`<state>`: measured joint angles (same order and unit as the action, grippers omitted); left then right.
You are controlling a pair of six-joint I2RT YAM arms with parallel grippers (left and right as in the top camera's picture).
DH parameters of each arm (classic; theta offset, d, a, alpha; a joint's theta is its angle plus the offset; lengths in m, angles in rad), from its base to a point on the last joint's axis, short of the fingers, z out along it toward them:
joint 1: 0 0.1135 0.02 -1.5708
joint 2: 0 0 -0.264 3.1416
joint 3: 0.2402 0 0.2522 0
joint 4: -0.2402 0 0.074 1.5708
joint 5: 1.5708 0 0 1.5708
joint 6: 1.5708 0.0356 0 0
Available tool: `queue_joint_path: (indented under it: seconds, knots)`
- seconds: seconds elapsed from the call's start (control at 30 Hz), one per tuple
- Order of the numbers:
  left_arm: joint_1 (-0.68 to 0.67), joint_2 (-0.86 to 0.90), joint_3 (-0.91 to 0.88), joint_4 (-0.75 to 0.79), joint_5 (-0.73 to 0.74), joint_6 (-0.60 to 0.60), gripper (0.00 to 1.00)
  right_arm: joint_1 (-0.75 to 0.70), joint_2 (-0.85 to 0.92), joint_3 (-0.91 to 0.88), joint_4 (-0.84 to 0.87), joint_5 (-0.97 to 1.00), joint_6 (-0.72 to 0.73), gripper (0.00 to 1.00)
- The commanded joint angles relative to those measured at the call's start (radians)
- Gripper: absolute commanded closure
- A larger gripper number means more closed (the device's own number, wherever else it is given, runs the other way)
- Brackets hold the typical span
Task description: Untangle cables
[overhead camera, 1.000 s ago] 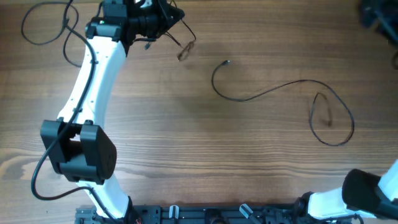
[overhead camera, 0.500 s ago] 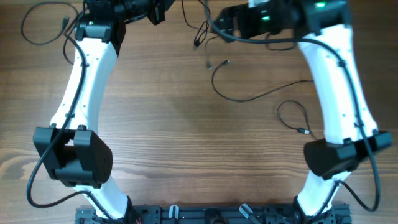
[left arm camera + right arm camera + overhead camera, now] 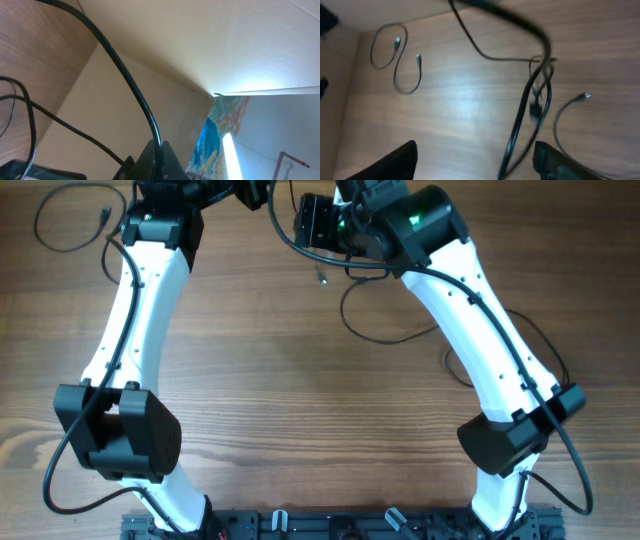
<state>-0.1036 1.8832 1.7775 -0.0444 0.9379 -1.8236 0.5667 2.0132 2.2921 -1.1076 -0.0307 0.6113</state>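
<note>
While left end effector [image 3: 155,156] pinches one cable [image 3: 125,75] aloft for slack, we see right end effector [image 3: 475,148] open near the knot [image 3: 539,97].

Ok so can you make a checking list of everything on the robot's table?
Surface: wooden table, brown planks.
Job's things: cables knotted near the right gripper; one loose strand lies mid-table, a second strand at the far left corner.
Clutter: nothing seen.
Grippers: left gripper looks shut on one strand of the cables, pointing up at the wall; right gripper open above the knot.
Cables: thick arm wiring loops beside the left arm's base.
Surroundings: beige wall, colourful picture, a rail at the table's near edge.
</note>
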Motion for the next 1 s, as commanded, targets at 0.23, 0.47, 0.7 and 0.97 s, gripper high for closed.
queue_joint_path:
  seconds: [0.23, 0.47, 0.7, 0.97]
  knots:
    - [0.014, -0.03, 0.008, -0.071, -0.119, 0.233, 0.96, 0.001, -0.006, -0.013, 0.035, 0.019, 0.062, 0.96]
    - [0.076, -0.03, 0.008, -0.62, -0.93, 0.677, 0.96, -0.045, -0.34, -0.013, 0.011, 0.451, -0.406, 0.96]
    - [0.09, -0.03, 0.009, -0.629, -0.699, 0.776, 0.96, -0.05, -0.368, -0.013, 0.038, 0.91, 0.153, 0.91]
    - [0.088, -0.044, 0.009, -0.287, -0.157, 0.959, 0.96, -0.05, -0.348, -0.013, -0.002, 0.581, -0.138, 0.0]
